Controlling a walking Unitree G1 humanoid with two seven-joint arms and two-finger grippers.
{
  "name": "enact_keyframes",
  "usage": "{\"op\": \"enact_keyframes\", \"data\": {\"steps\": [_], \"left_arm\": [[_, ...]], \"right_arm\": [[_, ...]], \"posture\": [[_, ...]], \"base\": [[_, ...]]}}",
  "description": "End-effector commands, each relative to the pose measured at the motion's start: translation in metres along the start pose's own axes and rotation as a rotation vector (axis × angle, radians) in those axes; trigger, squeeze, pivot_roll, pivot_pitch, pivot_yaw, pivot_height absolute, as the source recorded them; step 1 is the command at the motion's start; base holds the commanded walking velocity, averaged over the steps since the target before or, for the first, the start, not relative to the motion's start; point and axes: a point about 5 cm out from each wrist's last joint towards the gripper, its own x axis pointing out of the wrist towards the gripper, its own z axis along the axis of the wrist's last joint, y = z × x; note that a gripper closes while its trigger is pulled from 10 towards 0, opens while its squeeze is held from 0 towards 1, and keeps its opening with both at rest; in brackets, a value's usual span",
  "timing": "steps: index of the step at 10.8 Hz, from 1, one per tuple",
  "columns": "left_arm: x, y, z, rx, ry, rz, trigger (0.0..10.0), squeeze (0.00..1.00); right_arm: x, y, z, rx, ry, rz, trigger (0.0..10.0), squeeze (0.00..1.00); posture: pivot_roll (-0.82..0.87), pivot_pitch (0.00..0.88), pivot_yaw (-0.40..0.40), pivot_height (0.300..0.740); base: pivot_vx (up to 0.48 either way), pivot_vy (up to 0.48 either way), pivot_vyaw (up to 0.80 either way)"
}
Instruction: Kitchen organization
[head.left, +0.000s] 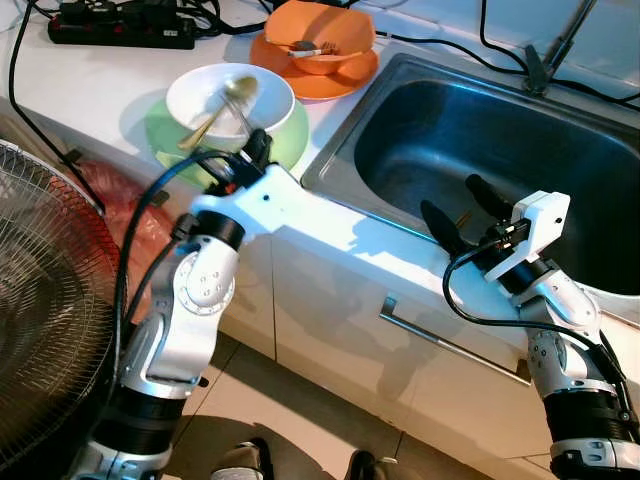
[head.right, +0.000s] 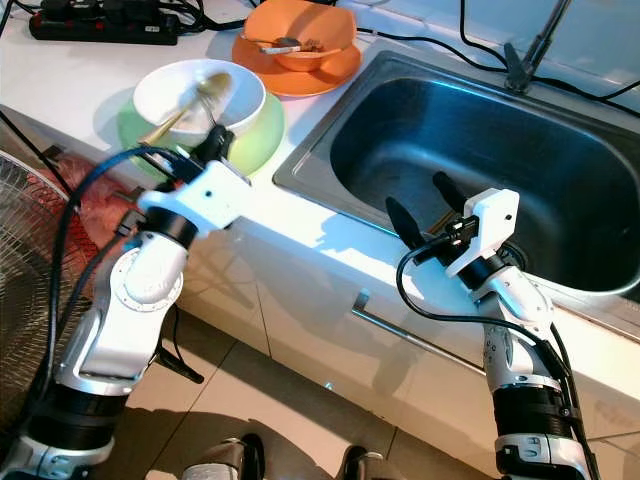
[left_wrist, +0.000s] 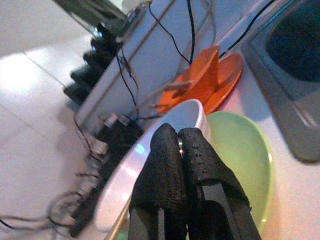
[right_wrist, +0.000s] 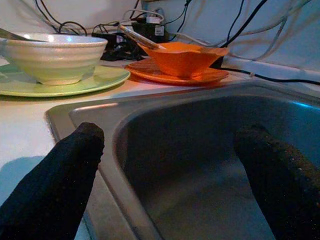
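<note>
1. White counter (head.left: 90, 90): steel sink (head.left: 500, 160) set into its right part, basin bare and dark.
2. White bowl (head.left: 228, 100) sits on a pale green plate (head.left: 290, 140) at the counter's front edge, just left of the sink's front-left corner. A gold-toned spoon (head.left: 222, 108) leans inside the bowl, handle pointing toward the front-left.
3. Orange bowl (head.left: 320, 40) on an orange plate (head.left: 320, 80) behind the white bowl, beside the sink's rear-left corner; a utensil (head.left: 305, 47) rests in it.
4. Black power strip (head.left: 120, 28) at the counter's back-left, cables running along the wall. No brand, label or writing is legible on anything.
5. Left gripper (left_wrist: 181, 150): fingers pinched together on the handle of a thin utensil that reaches into the white bowl; the rim passes right at the fingertips in the wrist view.
6. Right gripper (head.left: 462, 208): fingers (right_wrist: 65, 175) spread wide, holding nothing, poised over the sink's front rim, tips toward the basin.
7. Below the counter: white cabinet front with a metal bar handle (head.left: 450, 340). A wire-caged fan (head.left: 40, 300) stands at left over tiled floor.
</note>
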Motion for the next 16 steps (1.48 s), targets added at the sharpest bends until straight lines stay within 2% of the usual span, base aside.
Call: {"op": "enact_keyframes", "data": {"steps": [1, 2, 3, 4, 5, 6, 7, 9, 11, 13, 14, 16], "left_arm": [[-0.001, -0.008, -0.002, -0.147, 0.057, -0.034, 10.0, 0.0], [0.001, -0.009, 0.003, -0.324, 0.062, -0.005, 10.0, 0.0], [0.004, -0.003, 0.013, -0.484, 0.032, 0.032, 10.0, 0.0], [0.005, 0.0, 0.015, -0.528, 0.021, 0.042, 10.0, 0.0], [0.006, 0.011, 0.017, -0.611, 0.004, 0.085, 10.0, 0.0], [0.007, 0.017, 0.018, -0.623, -0.01, 0.104, 10.0, 0.0], [0.007, 0.024, 0.02, -0.618, -0.025, 0.125, 10.0, 0.0], [0.009, 0.037, 0.037, -0.572, -0.12, 0.149, 10.0, 0.0], [0.01, 0.04, 0.048, -0.585, -0.177, 0.142, 10.0, 0.0], [0.01, 0.037, 0.048, -0.552, -0.172, 0.115, 10.0, 0.0], [0.011, 0.036, 0.05, -0.493, -0.183, 0.096, 10.0, 0.0], [0.015, 0.03, 0.053, -0.259, -0.226, 0.028, 10.0, 0.0]], "right_arm": [[-0.005, 0.01, -0.019, 0.063, 0.064, 0.014, 10.0, 0.0], [-0.005, 0.009, -0.019, 0.063, 0.066, 0.015, 10.0, 0.0], [-0.005, 0.009, -0.018, 0.061, 0.067, 0.017, 10.0, 0.0], [-0.005, 0.009, -0.018, 0.062, 0.068, 0.018, 10.0, 0.0], [-0.005, 0.009, -0.019, 0.063, 0.069, 0.02, 10.0, 0.0], [-0.005, 0.009, -0.019, 0.064, 0.068, 0.02, 10.0, 0.0], [-0.004, 0.01, -0.019, 0.067, 0.066, 0.02, 10.0, 0.0], [-0.004, 0.009, -0.019, 0.072, 0.065, 0.02, 10.0, 0.0], [-0.003, 0.01, -0.019, 0.073, 0.063, 0.022, 10.0, 0.0], [-0.003, 0.01, -0.018, 0.072, 0.061, 0.02, 10.0, 0.0], [-0.003, 0.01, -0.018, 0.072, 0.061, 0.018, 10.0, 0.0], [-0.002, 0.011, -0.019, 0.074, 0.058, 0.016, 10.0, 0.0]], "posture": [[0.12, 0.179, -0.06, 0.74], [0.12, 0.179, -0.06, 0.74], [0.12, 0.183, -0.064, 0.74], [0.12, 0.183, -0.064, 0.74], [0.12, 0.182, -0.066, 0.74], [0.12, 0.182, -0.066, 0.74], [0.12, 0.181, -0.066, 0.74], [0.12, 0.182, -0.069, 0.74], [0.12, 0.18, -0.069, 0.74], [0.12, 0.178, -0.067, 0.74], [0.12, 0.178, -0.066, 0.74], [0.12, 0.177, -0.062, 0.74]], "base": [[0.0, 0.0, 0.0], [0.0, 0.0, 0.0], [0.0, 0.0, 0.0], [0.0, 0.0, 0.0], [0.0, 0.0, 0.0], [0.0, 0.0, 0.0], [0.0, 0.0, 0.0], [0.0, 0.0, 0.0], [0.0, 0.0, 0.0], [0.0, 0.0, 0.0], [0.0, 0.0, 0.0], [0.0, 0.0, 0.0]]}}
